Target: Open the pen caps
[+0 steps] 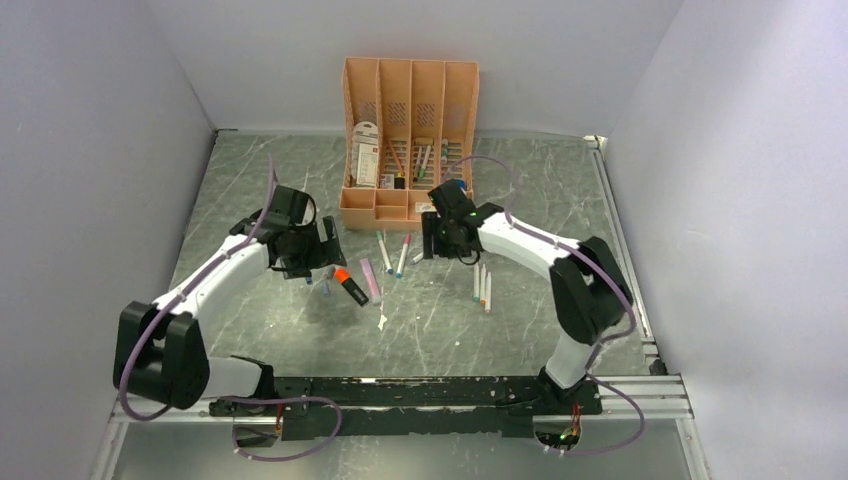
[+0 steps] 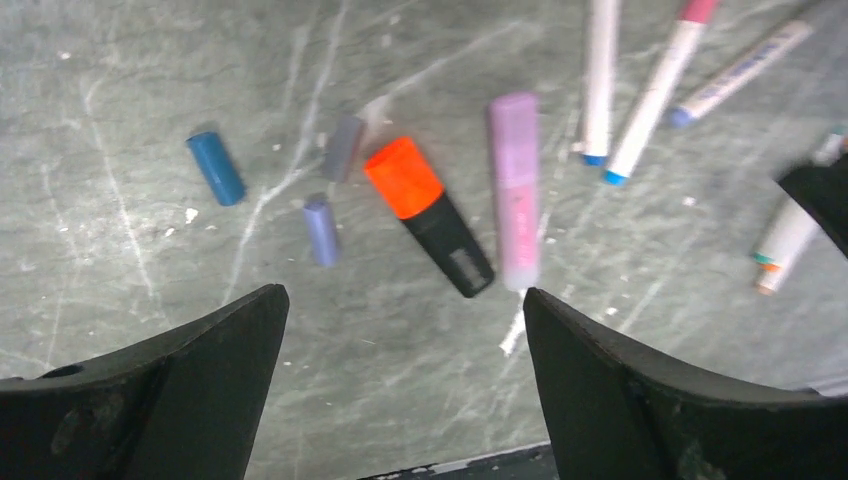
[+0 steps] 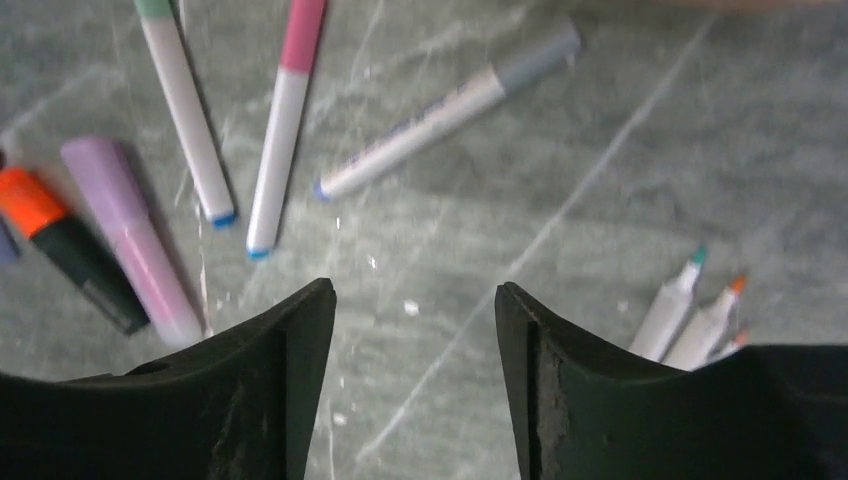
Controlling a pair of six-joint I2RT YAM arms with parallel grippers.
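Top external alone shows the organizer (image 1: 410,140) at the desk's (image 1: 300,340) far edge. Left wrist: left hand (image 2: 400,295) spread wide, empty; loose blue cap (image 2: 215,168) and lilac cap (image 2: 321,231) lie ahead-left, orange cap (image 2: 404,177) on its highlighter (image 2: 450,245) straight ahead. Right wrist: right hand (image 3: 412,288) released, empty; pink cap (image 3: 303,20) far ahead-left.

A lab test cell: plain grey walls (image 1: 90,120) enclose a marbled table (image 1: 450,335).

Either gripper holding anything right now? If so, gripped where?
Nothing held. The left gripper stands wide open near the orange highlighter, and the right gripper is open too, with nothing between its fingers.
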